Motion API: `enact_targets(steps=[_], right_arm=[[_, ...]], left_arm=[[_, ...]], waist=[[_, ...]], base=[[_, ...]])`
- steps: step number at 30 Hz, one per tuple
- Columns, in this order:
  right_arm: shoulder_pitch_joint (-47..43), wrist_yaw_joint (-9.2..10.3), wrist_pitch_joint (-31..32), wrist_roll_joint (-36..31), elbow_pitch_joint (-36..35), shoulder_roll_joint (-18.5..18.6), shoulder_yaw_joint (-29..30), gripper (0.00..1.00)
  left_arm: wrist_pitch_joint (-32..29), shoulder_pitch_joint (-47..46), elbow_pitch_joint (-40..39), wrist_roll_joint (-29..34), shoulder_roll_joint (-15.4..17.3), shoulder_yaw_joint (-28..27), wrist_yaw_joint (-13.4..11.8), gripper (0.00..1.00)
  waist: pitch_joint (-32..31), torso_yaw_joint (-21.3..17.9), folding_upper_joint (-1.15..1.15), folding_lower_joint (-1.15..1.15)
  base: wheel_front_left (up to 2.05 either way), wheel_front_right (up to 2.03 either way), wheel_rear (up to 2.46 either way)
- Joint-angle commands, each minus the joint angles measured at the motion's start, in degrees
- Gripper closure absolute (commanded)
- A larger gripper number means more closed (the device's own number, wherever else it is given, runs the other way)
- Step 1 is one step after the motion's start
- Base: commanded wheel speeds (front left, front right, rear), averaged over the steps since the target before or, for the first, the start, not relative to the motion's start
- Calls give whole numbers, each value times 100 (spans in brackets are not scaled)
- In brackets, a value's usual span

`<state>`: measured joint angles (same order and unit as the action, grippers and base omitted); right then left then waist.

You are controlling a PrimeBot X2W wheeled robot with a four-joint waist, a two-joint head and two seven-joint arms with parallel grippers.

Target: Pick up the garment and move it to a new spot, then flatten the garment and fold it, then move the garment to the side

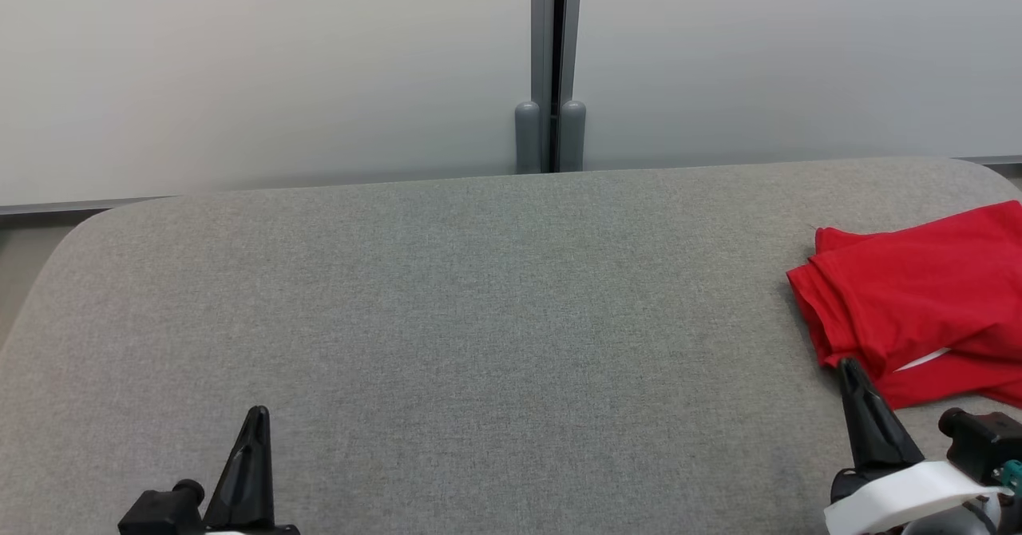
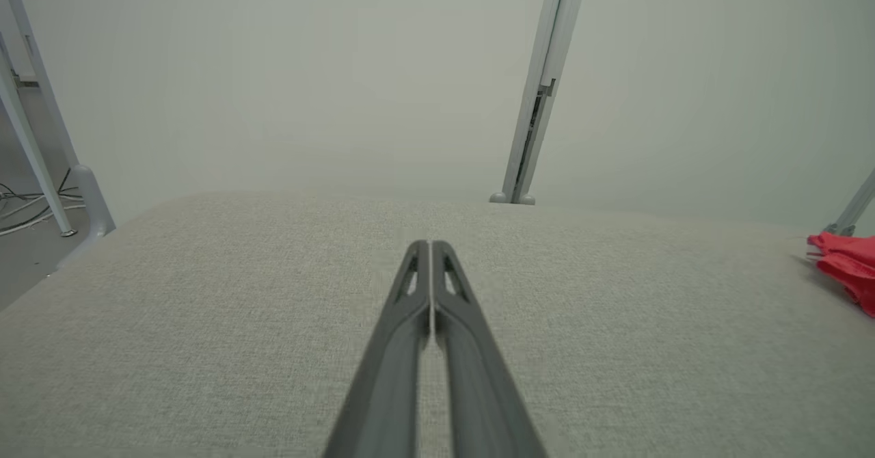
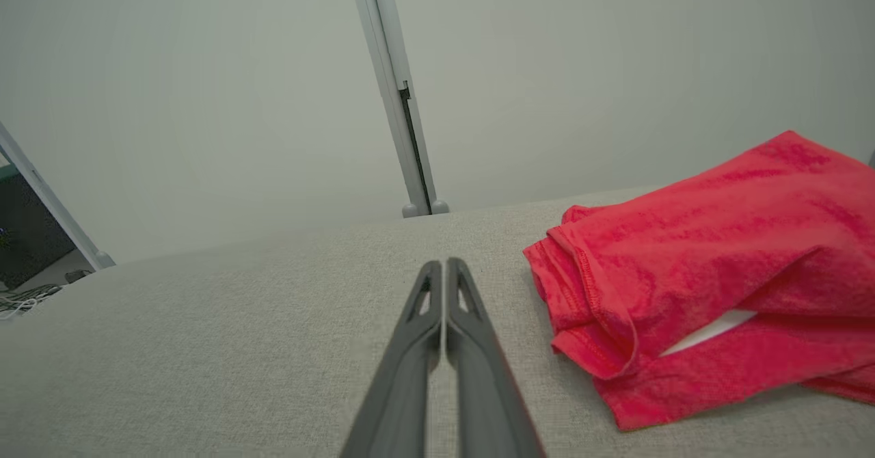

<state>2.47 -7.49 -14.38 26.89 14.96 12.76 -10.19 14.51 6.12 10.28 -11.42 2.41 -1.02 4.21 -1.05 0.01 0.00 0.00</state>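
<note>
Then, task item: folded red cloth garment [image 1: 918,295] lay at 3 o'clock on the grey fabric-covered table [image 1: 479,319] (white sliver [image 1: 926,358] showing).
Left gripper [image 2: 431,245]: 7 o'clock, fingers pressed together, empty.
Right gripper [image 3: 444,263]: 5 o'clock, closed, empty, just beside the garment.

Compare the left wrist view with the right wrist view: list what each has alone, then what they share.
Left wrist: the shut left hand, and just a corner of the folded red cloth garment. Right wrist: the shut right hand, plus the garment's stitched hem and white label. Shared: the garment, the grey fabric surface, the grey metal wall post.
</note>
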Motion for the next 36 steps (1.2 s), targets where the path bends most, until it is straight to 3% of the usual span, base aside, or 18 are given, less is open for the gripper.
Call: enact_targets(steps=[1, 18, 36], right_arm=[[98, 0, 59, 247, -87, 31, 83, 100], [177, 0, 499, 1684, -93, -172, 421, 100], [238, 0, 864, 2858, -103, -351, 708, 100]], left_arm=[[-78, -135, -37, -286, 29, -61, 15, 100], [-515, -373, 23, -2047, 37, -154, 89, 100], [-890, -592, 100, -3489, 43, -249, 150, 100]], waist=[[2, 0, 0, 0], [19, 0, 0, 0], [36, 0, 0, 0]], base=[[0, 0, 0], [0, 0, 0], [0, 0, 0]])
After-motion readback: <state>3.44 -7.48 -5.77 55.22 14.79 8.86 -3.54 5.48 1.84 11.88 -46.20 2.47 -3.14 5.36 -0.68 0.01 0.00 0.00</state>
